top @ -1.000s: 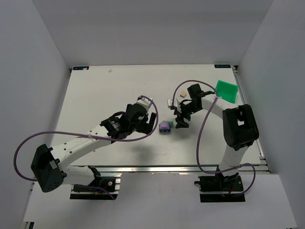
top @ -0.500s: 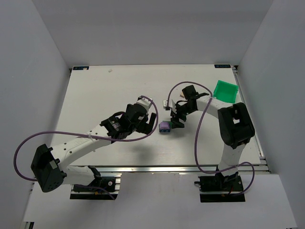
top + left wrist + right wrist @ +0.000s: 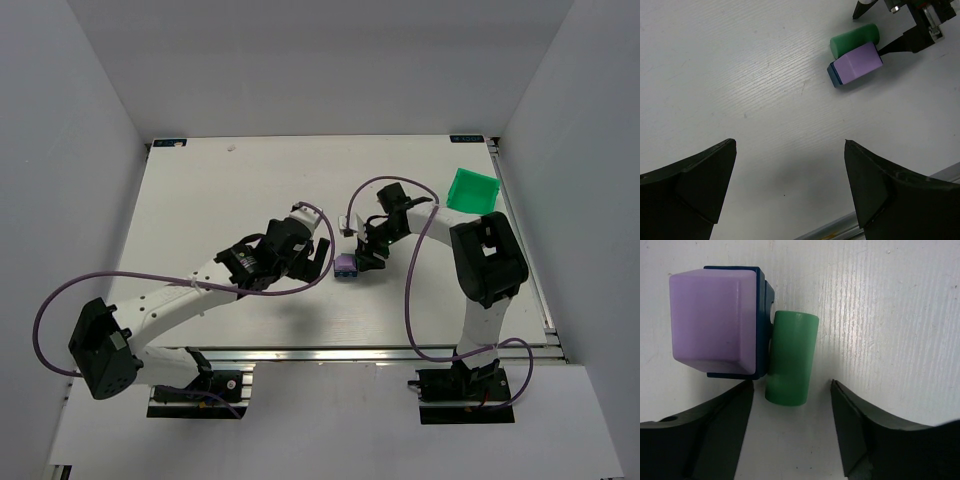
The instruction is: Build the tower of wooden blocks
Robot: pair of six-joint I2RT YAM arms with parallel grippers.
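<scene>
A lilac purple block sits on top of a dark blue block, and in the top view this stack is at the table's middle. A mint green cylinder lies on its side against the blue block's right face. My right gripper is open, its fingertips on either side of the cylinder's near end, not touching it. In the left wrist view the same blocks lie far ahead at the upper right. My left gripper stands open over bare table, left of the stack.
A bright green plastic bin stands at the back right near the table's edge. Purple cables loop off both arms. A metal rail runs along the table's near edge.
My right gripper has moved left up to the stack and cylinder, and its jaws have narrowed. The left arm has shifted only slightly.
</scene>
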